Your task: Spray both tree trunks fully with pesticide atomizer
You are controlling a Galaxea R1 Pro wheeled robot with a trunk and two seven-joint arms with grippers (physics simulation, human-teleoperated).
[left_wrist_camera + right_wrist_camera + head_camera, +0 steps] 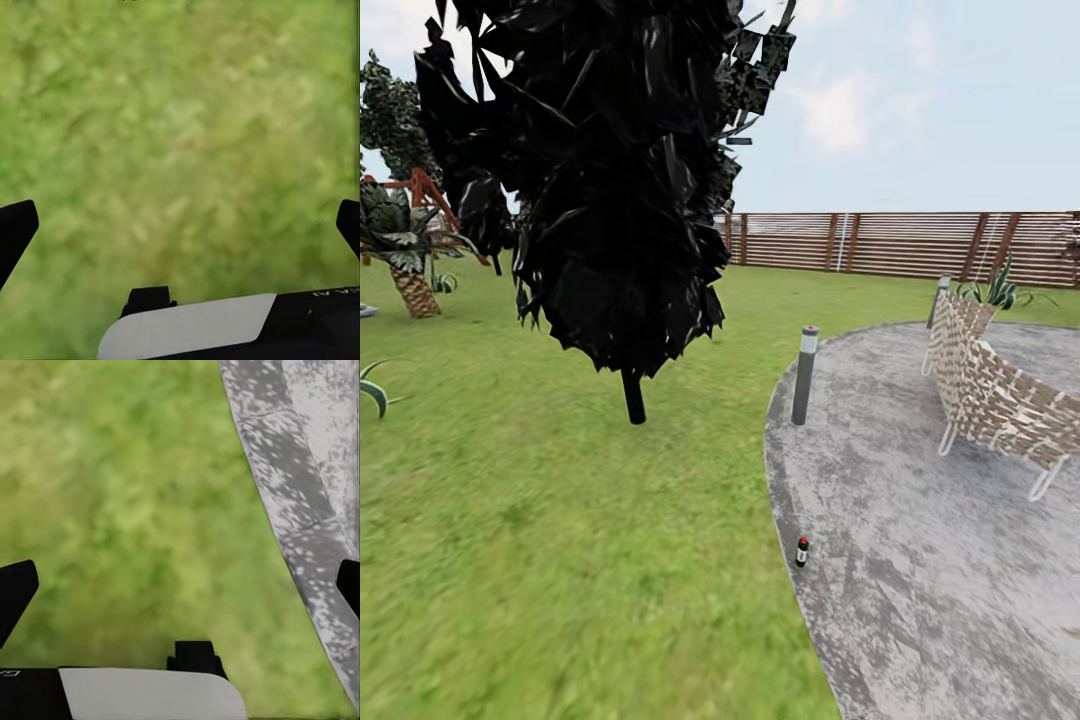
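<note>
Approaching: one pesticide atomizer [802,551] stands upright at the stone patio [920,560] edge, just beside the lawn [560,540]. Best to roll closer and square up before reaching. Left gripper [180,225] and right gripper [180,585] fingers apart, empty. Two dark trees [610,180], one bollard lamp [805,375], possibly a second behind the wicker bench [1000,400].

Stone patio [920,560] rough, mottled grey; fence [900,243] slatted brown wood; lawn [560,560] matt green grass.
</note>
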